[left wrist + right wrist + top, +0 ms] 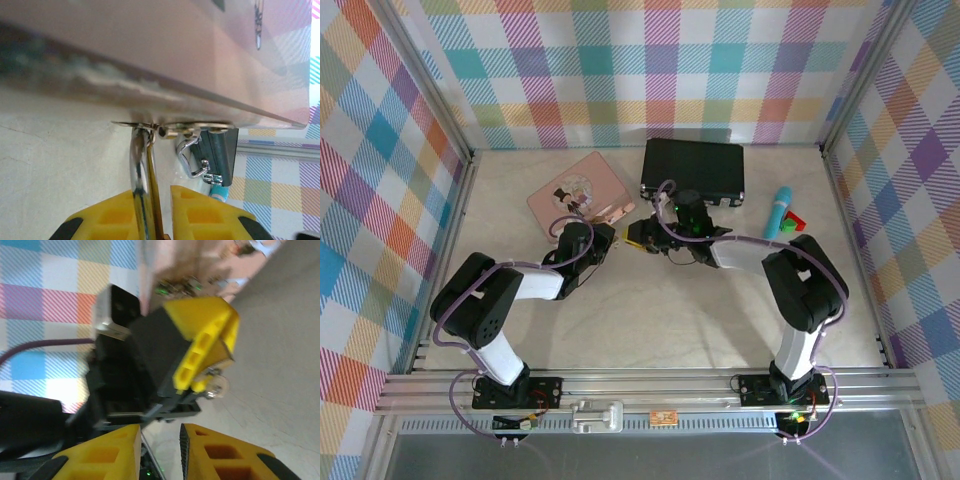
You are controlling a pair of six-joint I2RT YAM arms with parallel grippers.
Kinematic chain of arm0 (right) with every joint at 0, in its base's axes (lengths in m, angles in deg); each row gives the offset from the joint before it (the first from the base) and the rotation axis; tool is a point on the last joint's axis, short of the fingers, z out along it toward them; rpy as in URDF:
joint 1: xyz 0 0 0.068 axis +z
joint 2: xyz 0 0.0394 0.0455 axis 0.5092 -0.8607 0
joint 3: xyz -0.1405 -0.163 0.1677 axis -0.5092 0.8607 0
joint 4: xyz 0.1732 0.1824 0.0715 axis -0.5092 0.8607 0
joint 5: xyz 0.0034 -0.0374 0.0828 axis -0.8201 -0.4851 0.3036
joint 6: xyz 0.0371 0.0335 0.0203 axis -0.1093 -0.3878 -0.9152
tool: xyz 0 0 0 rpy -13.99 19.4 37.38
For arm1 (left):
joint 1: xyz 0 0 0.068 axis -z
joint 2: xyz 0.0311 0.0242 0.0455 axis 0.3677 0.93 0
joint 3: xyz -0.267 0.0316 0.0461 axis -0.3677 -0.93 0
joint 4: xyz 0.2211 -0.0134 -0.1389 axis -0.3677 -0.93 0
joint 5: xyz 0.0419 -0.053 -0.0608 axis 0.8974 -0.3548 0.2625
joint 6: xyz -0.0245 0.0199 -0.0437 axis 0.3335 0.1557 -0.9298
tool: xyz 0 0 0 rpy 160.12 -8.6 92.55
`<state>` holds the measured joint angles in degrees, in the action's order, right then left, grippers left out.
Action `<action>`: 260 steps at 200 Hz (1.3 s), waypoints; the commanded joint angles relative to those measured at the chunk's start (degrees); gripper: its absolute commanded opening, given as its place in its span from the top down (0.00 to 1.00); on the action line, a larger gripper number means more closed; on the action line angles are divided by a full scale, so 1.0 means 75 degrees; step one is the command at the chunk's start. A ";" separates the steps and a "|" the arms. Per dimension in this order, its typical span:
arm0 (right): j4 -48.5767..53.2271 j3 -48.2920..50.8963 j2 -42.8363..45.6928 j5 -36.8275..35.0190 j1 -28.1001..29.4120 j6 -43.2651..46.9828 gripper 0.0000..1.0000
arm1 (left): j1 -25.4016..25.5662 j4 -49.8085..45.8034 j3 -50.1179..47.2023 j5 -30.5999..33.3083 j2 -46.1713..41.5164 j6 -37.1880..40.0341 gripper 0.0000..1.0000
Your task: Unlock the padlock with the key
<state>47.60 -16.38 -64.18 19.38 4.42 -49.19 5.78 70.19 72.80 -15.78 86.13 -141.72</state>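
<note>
Closely paired grippers at the tin's clasp: slip, bump and miss risks

Top view: The left gripper (608,238) and right gripper (644,236) meet nose to nose just in front of the pink tin (582,190). The black case (693,170) sits just behind the right one. A blue tube (780,212) and a green-and-red block (796,222) lie well apart to the right and are no hindrance. Risk: with 2 grippers this close, a small swing of one could knock the other off line.

Left wrist view: The left jaws are clenched on the padlock (146,185), seen edge-on. Its shackle runs up to the clasp (195,127) under the tin's rim. Risk: a grip on so thin an edge could twist or slip if the key pushes in crooked. A pull might also drag the tin along. The case's latch (200,162) shows beyond.

Right wrist view, blurred: The right gripper's fingers (110,455) stand a narrow gap apart. I cannot tell whether they pinch the key, which is too small to make out. The left gripper's body stands close ahead and crowds the approach. A round silvery glint (217,385) sits by its fingertip; what it is I cannot tell. Risk: a dropped key, or a missed keyhole.
</note>
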 commanded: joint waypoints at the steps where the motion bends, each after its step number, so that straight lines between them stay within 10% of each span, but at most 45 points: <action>1: -0.0002 0.0012 -0.0332 -0.0179 0.0191 0.0114 0.73 | 0.0140 0.0799 0.0056 -0.0037 0.0176 -0.0416 1.00; 169: -0.3401 0.0307 -0.1356 -0.0660 0.0029 -0.1741 0.79 | 0.0343 0.2336 -0.0490 -0.0162 0.0689 -0.0609 1.00; 260: -0.5342 0.0506 -0.1935 -0.1244 0.0040 -0.4515 1.00 | 0.0454 0.2768 -0.0524 -0.0046 0.0791 -0.0527 1.00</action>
<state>17.19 -12.84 -76.97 16.36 5.10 -71.55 6.85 88.04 70.26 -12.40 91.53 -143.64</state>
